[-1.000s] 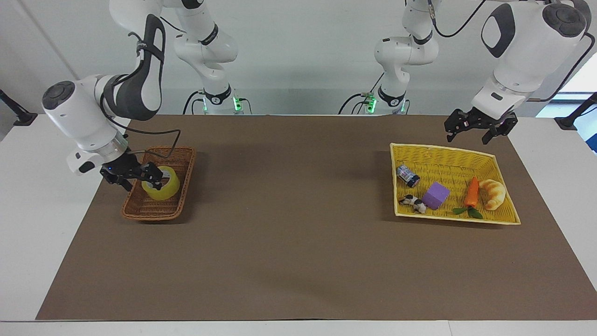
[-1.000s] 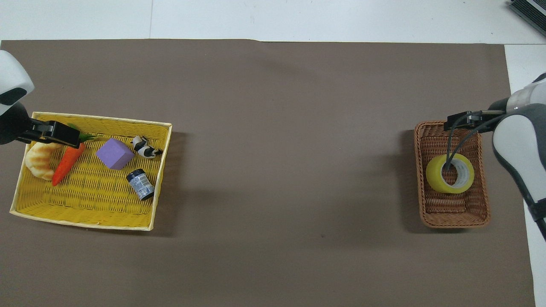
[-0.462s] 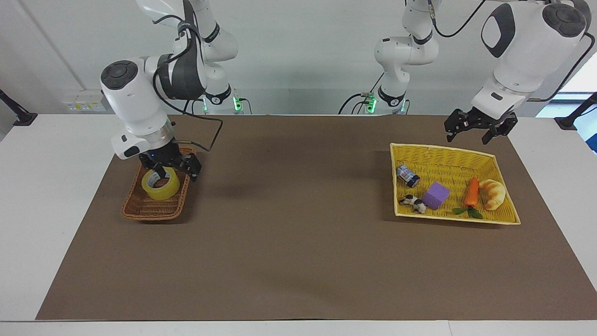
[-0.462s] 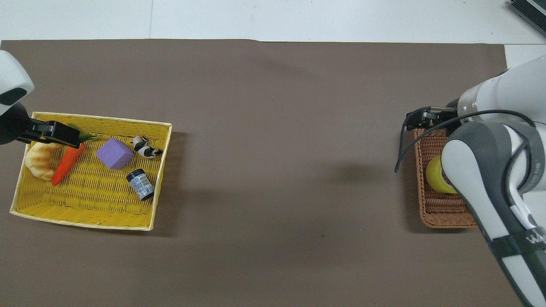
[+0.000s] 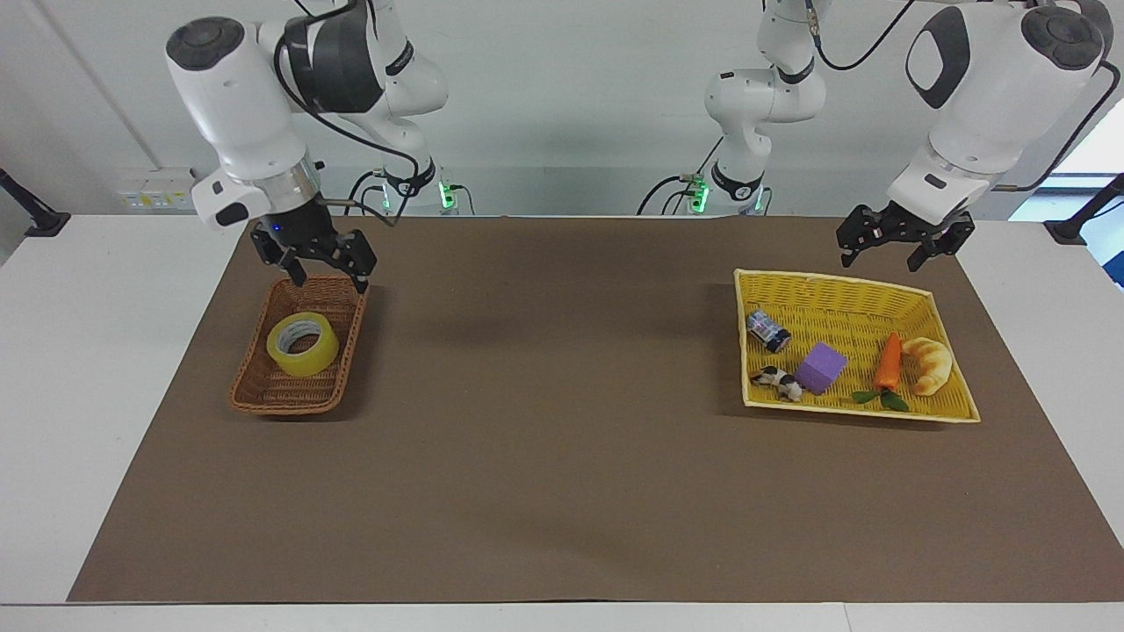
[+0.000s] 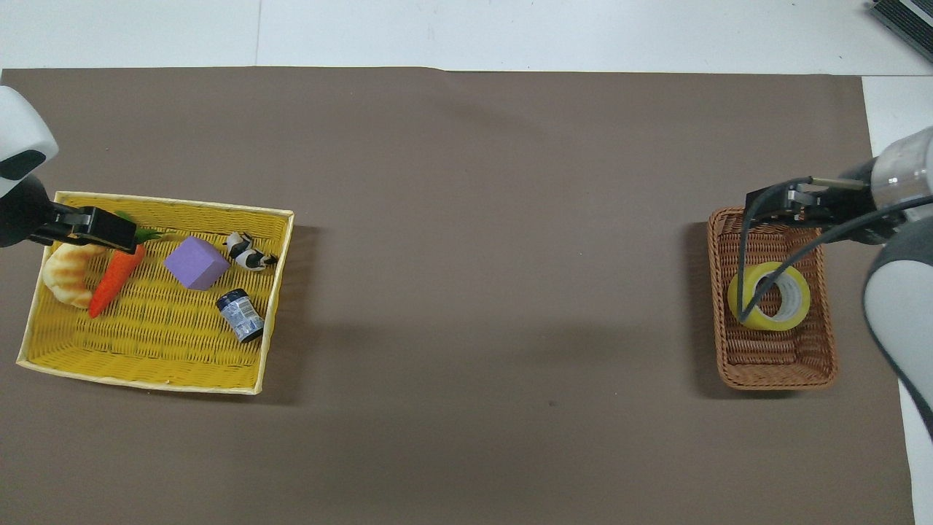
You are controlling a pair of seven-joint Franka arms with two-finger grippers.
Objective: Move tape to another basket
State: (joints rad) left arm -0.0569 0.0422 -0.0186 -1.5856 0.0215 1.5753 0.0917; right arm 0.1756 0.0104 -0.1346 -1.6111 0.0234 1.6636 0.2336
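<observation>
Yellow packing-tape roll (image 5: pixel 303 344) lay flat in your brown wicker basket (image 5: pixel 263 395), core hole facing up.
Your right hand (image 5: pixel 318 262) hung open above the basket's robot-side rim, clear of the roll; left hand (image 5: pixel 889 249) waited open.

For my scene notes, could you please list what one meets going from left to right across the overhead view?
Croissant → carrot → purple cube → toy cow, all in the yellow basket → bare brown mat → tape in the wicker basket.

White table (image 5: pixel 53 369) with brown mat (image 5: pixel 562 456); on it, wicker basket (image 5: pixel 263 395) and yellow basket (image 5: pixel 843 290), well apart.
</observation>
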